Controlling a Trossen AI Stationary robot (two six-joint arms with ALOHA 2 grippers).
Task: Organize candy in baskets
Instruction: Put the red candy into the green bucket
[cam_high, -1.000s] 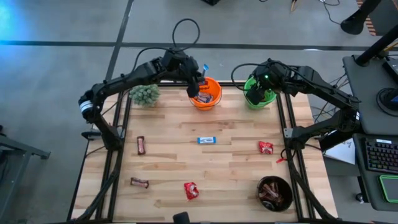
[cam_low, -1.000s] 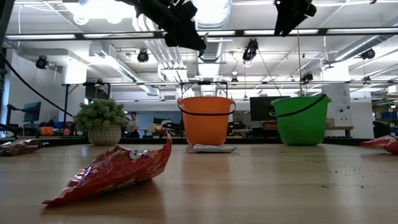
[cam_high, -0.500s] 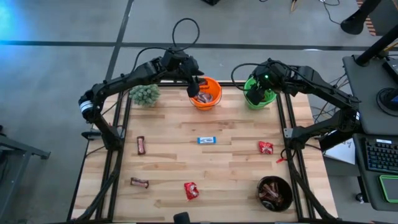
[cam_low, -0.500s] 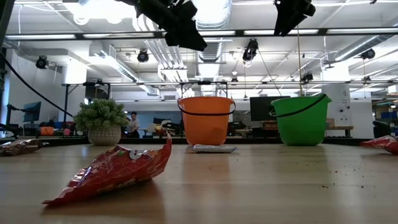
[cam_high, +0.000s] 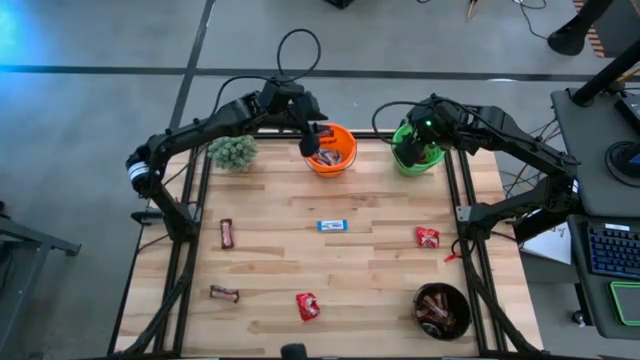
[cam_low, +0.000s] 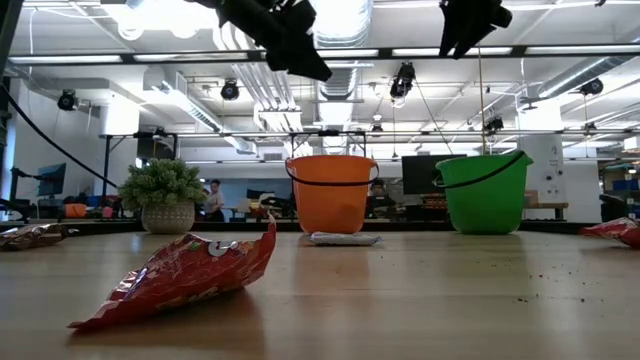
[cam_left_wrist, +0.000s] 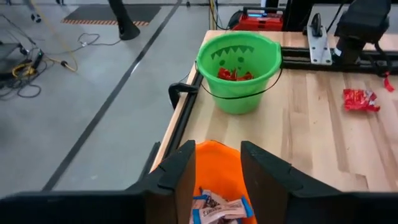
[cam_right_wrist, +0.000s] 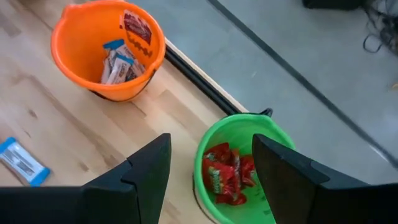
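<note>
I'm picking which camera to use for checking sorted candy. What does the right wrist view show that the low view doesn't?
Only the right wrist view: red candies inside the green pail and blue-and-white ones inside the orange pail, under the open right pincer.
Only the low view: a red wrapper lying close up and a potted plant.
Both: the two pails and a blue-and-white candy on the table.

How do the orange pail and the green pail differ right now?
The orange pail holds light blue-and-white candies; the green pail holds red ones. The left gripper hangs over the orange pail, the right gripper over the green. Both pails stand upright at the table's far edge.
</note>
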